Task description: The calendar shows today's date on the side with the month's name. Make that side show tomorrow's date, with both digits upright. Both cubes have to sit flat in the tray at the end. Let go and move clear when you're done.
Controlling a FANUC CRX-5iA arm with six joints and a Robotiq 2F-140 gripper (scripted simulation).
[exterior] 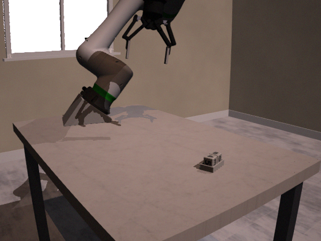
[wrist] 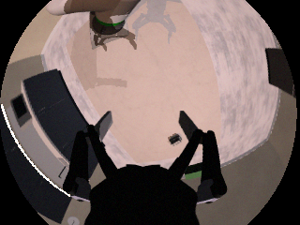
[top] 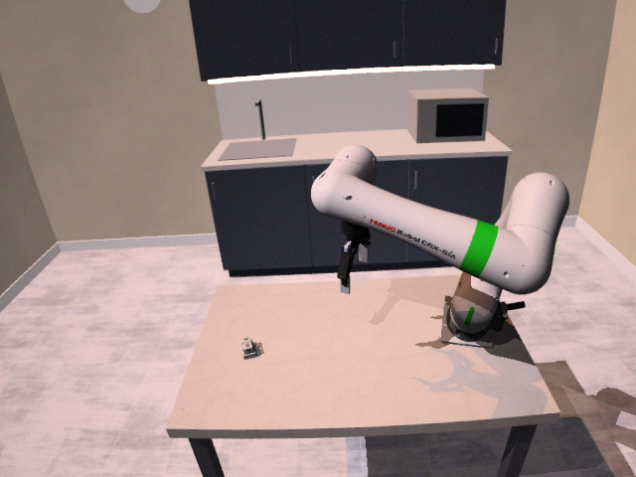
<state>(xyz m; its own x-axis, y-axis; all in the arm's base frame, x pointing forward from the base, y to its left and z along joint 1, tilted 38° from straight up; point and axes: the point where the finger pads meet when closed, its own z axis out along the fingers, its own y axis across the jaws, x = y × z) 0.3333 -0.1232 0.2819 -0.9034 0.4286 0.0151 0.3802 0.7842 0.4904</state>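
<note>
Cubes, two of them, small and pale with dark digits, stand side by side in a shallow tray [top: 250, 356] [exterior: 218, 166], right of centre and low in the exterior view, left and low in the top view. In the exterior view the nearer cube [exterior: 209, 160] turns a 5 to one end, the farther cube [exterior: 219, 157] a 0 to the long side; I can't vouch for the other digits, nor for which side bears the month.

They look light and stiff, wood or hard plastic I'd guess, not fragile but apt to slip or twist if pinched off-centre. The low tray walls leave the upper part of each cube bare, so take one there, pads flat on opposite faces and square to it. The neighbouring cube blocks one face, so the outer pair across the tray's width seems the better grip. The tray is probably light too, and could skid if a fingertip catches its rim.

Outward from that, the gripper [top: 354, 269] [exterior: 147, 61] [wrist: 145, 116] hangs well above the table [top: 328, 359] [exterior: 155, 165] [wrist: 150, 75], upper middle in the exterior view, its fingers spread wide with nothing between them.
</note>
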